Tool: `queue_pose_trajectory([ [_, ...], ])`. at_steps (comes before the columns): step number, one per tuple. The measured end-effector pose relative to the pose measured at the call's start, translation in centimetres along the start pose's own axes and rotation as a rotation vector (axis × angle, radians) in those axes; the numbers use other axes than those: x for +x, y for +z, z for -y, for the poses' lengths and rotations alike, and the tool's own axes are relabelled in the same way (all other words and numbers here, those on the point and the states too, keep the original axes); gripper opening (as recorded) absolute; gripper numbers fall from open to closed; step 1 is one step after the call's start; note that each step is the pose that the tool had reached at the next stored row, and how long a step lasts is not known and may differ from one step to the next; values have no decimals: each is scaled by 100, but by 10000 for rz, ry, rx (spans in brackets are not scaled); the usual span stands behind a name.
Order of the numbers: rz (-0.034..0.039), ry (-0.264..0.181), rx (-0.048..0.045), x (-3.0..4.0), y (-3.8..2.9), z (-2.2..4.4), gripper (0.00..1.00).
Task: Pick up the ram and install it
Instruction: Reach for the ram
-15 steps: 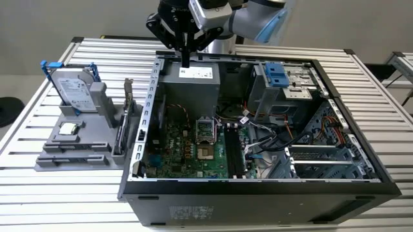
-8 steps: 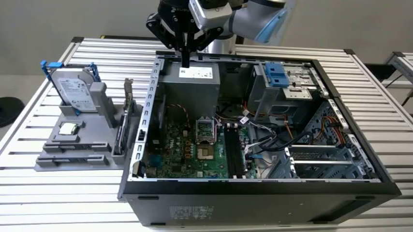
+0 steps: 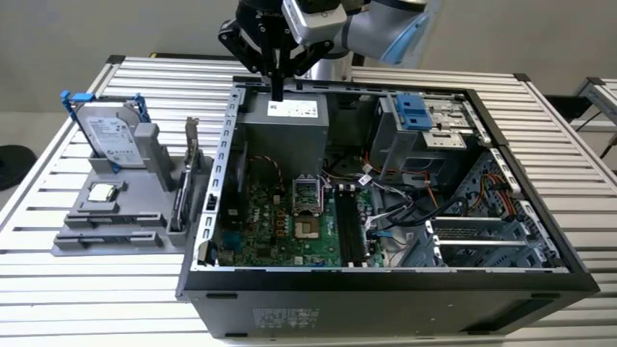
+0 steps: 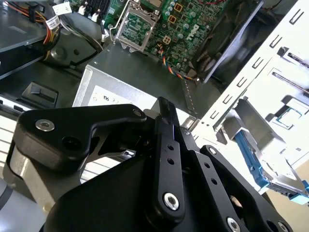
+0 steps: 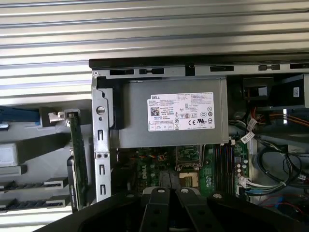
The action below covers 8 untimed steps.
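Ram, a long dark circuit-board stick (image 5: 78, 159), stands on edge in a low slot at the front of the grey plastic holder (image 5: 34, 140), long axis toward the silver case wall (image 5: 100, 159). Black gripper (image 3: 277, 95) hangs clenched, apparently empty, over the grey power-supply box (image 5: 135, 121); the ram lies toward the exterior view's left.

Arm (image 3: 371, 29), top centre of the exterior view: silver-grey rounded joint housings, with a light-blue cap (image 3: 410, 32) on one joint. Gripper (image 3: 277, 88): matte black, linkage type, tapering to thin dark tips. In the second wrist view the gripper (image 4: 164, 108) shows flat black link bars with rounded ends, silver screw heads (image 4: 170, 200) at the pivots and small holes along one bar. The first wrist view shows the same black links.
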<state>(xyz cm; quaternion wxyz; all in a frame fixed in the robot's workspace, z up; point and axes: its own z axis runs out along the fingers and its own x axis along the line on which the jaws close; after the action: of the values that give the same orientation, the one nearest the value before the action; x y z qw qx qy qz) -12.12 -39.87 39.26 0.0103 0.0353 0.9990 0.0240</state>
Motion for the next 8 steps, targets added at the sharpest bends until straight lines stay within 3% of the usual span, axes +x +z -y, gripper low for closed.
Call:
queue_pose_trajectory([
  [8,-1,-13,0,90,-2,7,0],
])
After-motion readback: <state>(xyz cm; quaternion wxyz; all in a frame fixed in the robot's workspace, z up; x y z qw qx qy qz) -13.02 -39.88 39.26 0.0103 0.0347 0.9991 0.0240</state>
